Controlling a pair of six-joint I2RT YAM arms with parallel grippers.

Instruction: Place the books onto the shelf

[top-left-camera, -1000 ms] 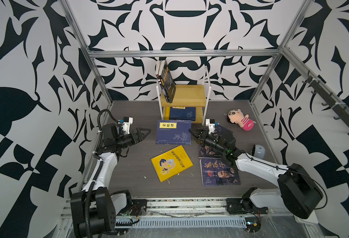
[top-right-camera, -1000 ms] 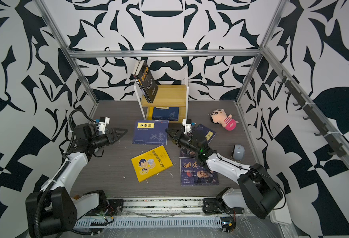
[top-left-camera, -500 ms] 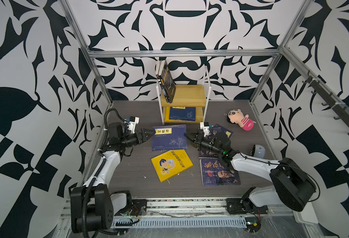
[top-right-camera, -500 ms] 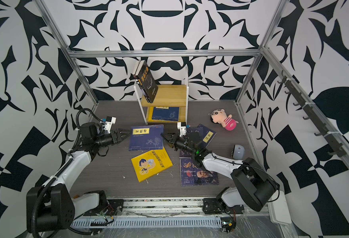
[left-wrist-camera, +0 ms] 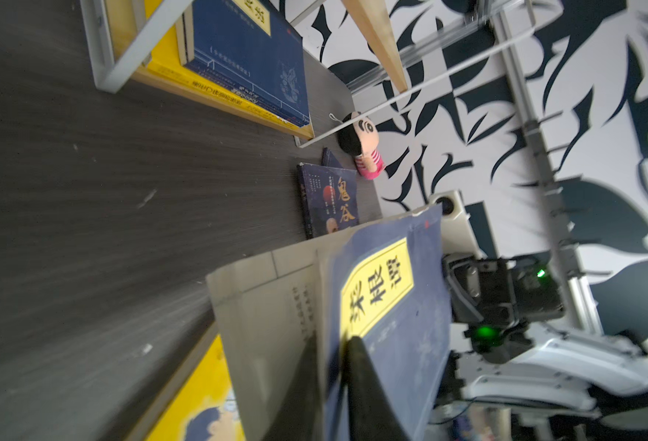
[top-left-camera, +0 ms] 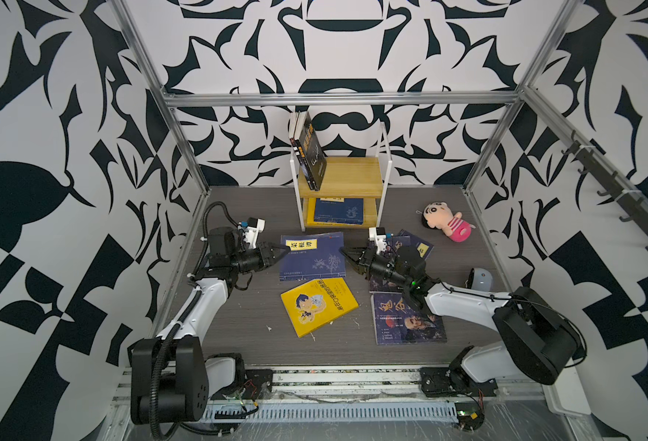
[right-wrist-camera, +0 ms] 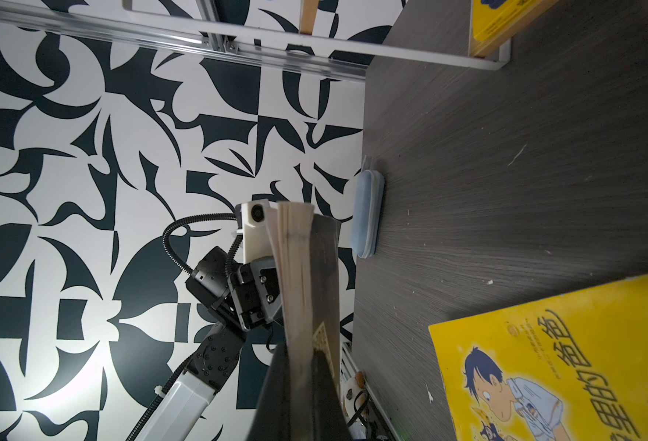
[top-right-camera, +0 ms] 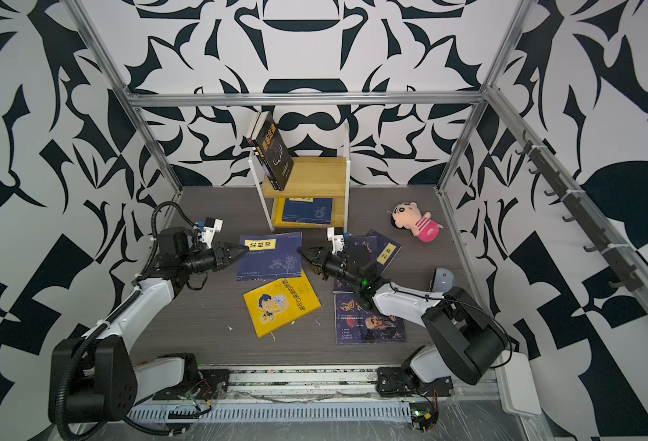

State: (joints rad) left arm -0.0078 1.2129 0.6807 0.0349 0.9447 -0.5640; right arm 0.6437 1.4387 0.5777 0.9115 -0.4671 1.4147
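Dark wood-grain bench (top-left-camera: 269, 208) inside patterned walls: shelving looks roughly half done, with one book gripped at both ends.

My left hand (top-left-camera: 283, 249) is pressed together on the left edge of the navy book (top-left-camera: 313, 263). In the wrist view its fingers (left-wrist-camera: 368, 389) seem to pinch mainly the front cover beside the yellow label. My right hand (top-left-camera: 344, 252) is clamped on the opposite edge, so the book hangs between them, tilted off the bench just in front of the shelf (top-left-camera: 349, 173). Already shelved: black books (top-left-camera: 312, 152) leaning upright on the top board, and a navy copy (top-left-camera: 337, 212) lying flat on the lower board over a yellow one. Left on the bench are the yellow cartoon book (top-left-camera: 318, 305), the portrait book (top-left-camera: 406, 324) and a few more (top-left-camera: 416, 244) partly under my right arm. The plush doll (top-left-camera: 444, 225) lies apart, not my job.
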